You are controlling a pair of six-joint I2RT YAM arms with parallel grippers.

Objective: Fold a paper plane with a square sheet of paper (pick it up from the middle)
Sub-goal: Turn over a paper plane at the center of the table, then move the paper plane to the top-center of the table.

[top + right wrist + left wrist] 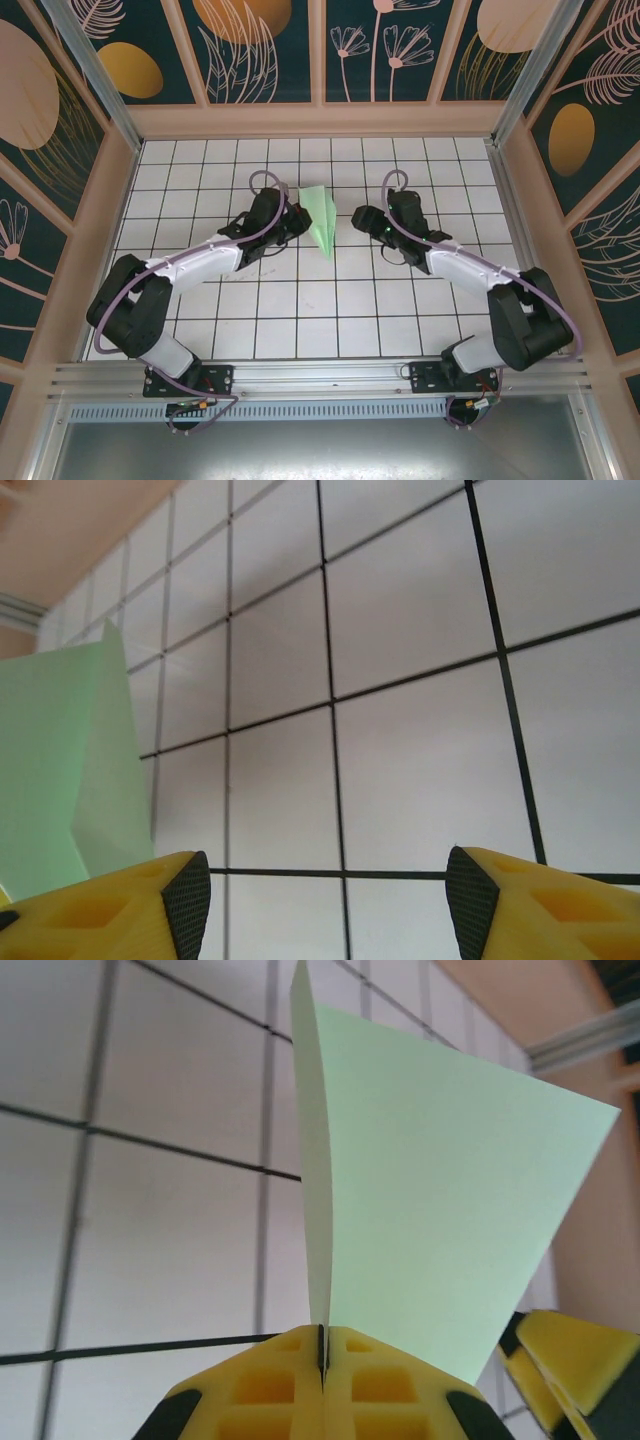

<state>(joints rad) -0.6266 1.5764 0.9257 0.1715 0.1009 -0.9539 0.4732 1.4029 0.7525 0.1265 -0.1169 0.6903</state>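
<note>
Left hand (322,1348) clamped on paper plane (440,1210); right hand (330,875) apart, nearby.

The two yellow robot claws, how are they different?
The left gripper is shut, jaws pressed together; the right gripper is open, jaws apart. The left gripper pinches the pale mint-green folded paper plane; the right gripper holds nothing. Both are yellow with black tips.
</note>
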